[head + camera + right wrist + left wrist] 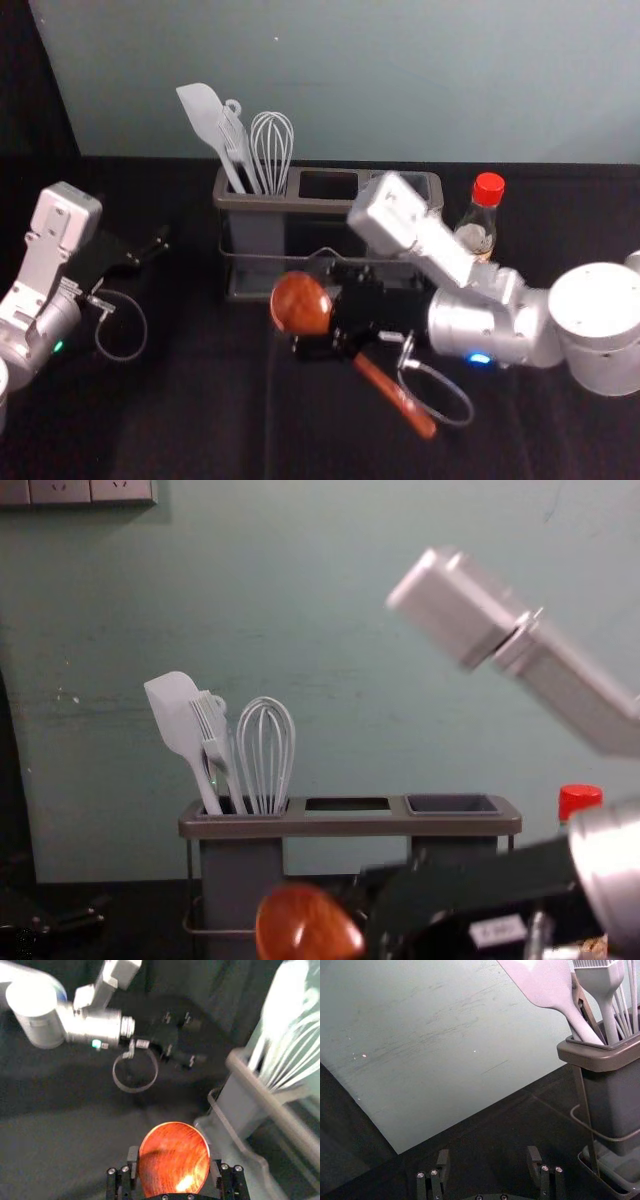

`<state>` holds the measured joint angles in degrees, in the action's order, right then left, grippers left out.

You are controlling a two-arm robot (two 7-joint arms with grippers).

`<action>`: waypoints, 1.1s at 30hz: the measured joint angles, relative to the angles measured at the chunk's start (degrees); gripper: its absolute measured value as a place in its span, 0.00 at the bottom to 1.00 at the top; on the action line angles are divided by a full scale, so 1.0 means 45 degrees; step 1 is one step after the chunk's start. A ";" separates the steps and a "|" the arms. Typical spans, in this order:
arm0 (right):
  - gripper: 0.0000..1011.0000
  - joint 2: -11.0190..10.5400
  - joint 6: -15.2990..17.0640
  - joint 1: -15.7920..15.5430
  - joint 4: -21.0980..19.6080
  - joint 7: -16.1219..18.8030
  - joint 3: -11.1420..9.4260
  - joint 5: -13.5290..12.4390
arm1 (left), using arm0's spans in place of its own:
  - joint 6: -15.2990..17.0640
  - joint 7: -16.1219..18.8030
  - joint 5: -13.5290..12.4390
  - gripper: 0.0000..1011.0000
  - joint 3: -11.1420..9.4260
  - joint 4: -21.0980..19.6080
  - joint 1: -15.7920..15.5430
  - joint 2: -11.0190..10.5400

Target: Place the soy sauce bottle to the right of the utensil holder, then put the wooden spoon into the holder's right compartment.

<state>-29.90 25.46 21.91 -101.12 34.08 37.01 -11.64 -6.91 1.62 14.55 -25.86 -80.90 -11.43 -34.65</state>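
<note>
Since the handle (395, 396) likely enters first, the right gripper (174, 1161) clasps the spoon (300, 303) near its bowl. The bottle (478, 236) stands right of the holder (320, 206). Left gripper (489, 1154): parked, fingers apart.

L gripper (153, 246) hangs open nr utensil holder (602, 1059) w/ spatula (547, 985)

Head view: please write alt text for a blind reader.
The right end effector holds a wooden spoon before a utensil holder with tools in its left compartment. A red-capped bottle stands right of it; the left end effector idles at left.
</note>
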 joint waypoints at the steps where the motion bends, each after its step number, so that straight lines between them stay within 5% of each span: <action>1: 0.83 -0.0109 -0.0283 -0.0152 -0.0254 -0.0126 -0.0207 -0.0105 | 0.0000 0.0000 0.0000 0.99 -0.0001 0.0000 0.0001 0.0001; 17: 0.83 -0.0720 -0.4178 -0.1174 -0.0945 -0.0756 -0.2179 -0.1312 | 0.0000 0.0000 0.0000 0.99 -0.0001 0.0000 0.0000 0.0001; 22: 0.83 -0.0465 -0.5712 -0.1267 -0.0603 -0.1008 -0.2575 -0.1316 | 0.0000 0.0000 0.0000 0.99 -0.0001 0.0000 0.0001 0.0001; 33: 0.83 0.0276 -0.7494 -0.0829 0.0374 -0.1134 -0.3227 -0.1520 | 0.0000 0.0000 0.0000 0.99 0.0000 0.0000 0.0000 0.0001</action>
<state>-28.66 -8.27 18.18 -99.43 28.98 22.49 -18.49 -6.91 1.62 14.55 -25.86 -80.90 -11.43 -34.65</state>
